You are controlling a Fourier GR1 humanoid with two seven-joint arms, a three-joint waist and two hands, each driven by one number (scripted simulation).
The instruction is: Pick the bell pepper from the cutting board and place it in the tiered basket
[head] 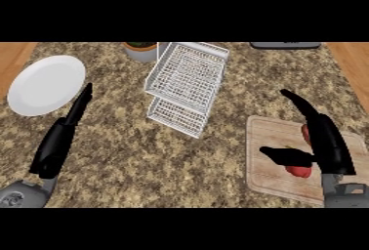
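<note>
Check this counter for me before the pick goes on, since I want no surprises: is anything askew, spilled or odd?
Nothing stands out. The bell pepper sits on the cutting board under the right hand, the tiered basket stands unspilled at centre, and the white plate lies flat at the left near the resting left hand.

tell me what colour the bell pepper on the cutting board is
Red. The bell pepper shows in the head view, partly hidden by the right hand.
</note>
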